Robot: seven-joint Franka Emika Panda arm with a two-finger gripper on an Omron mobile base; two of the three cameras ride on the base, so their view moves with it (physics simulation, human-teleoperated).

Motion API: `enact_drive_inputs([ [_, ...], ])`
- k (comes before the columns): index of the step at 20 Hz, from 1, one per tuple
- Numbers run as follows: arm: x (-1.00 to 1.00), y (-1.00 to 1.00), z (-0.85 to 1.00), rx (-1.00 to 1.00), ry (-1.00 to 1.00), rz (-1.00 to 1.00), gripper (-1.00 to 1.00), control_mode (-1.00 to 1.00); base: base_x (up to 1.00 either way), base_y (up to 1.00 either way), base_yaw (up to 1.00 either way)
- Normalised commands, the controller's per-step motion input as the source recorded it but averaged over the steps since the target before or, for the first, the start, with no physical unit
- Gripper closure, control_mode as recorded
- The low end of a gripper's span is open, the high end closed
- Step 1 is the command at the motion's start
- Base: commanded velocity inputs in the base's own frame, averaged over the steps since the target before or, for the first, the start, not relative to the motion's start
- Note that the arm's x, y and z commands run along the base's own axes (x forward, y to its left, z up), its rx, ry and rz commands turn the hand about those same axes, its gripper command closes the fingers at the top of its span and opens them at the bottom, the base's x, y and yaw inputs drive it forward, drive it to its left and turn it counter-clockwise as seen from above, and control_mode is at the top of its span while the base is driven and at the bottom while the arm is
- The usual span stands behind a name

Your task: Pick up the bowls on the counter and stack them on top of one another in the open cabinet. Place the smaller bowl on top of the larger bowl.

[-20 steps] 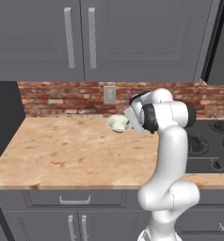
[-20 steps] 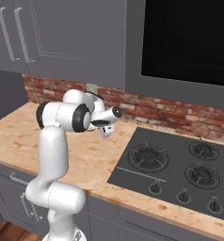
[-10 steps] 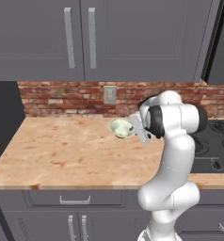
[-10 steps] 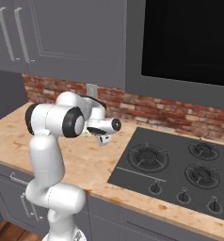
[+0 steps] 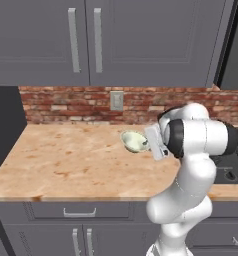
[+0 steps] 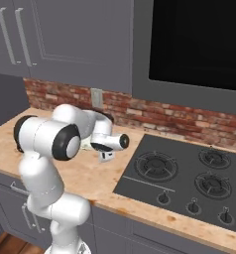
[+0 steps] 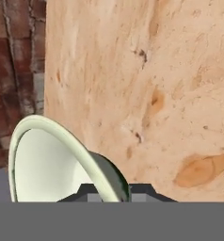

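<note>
Hand view: smaller bowl [image 7: 62,160] clamped in end effector [image 7: 111,190].

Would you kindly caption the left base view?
Gripper carries the small pale bowl, tilted, above the tan counter.

Rises from the base, bends at the dark elbow joint and reaches sideways at mid height. Wrist rolled over, claw [image 5: 150,144] pointing level to the left in the left base view. Fingers [image 7: 88,193] pinched nearly closed on the rim of the smaller bowl [image 5: 134,141], carried tilted on edge.
</note>
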Motion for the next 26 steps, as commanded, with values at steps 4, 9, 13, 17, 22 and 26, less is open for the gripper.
enact_drive_inputs([
  [4,-0.62,-0.06,0.13,0.08,0.03,0.00,1.00,-1.00,0.00,0.00,0.00],
  [9,-0.62,-0.05,0.18,0.08,0.04,0.00,1.00,-1.00,0.00,0.00,0.00],
  [13,-0.56,-0.04,0.29,0.08,0.07,0.01,1.00,-1.00,0.00,0.00,0.00],
  [17,-0.48,-0.05,0.39,0.08,0.06,0.01,1.00,-1.00,0.00,0.00,0.00],
  [22,-0.43,-0.05,0.44,0.07,0.04,0.02,1.00,-1.00,0.00,0.00,0.00],
  [26,-0.37,-0.01,0.43,0.05,0.02,0.01,1.00,-1.00,0.00,0.00,0.00],
])
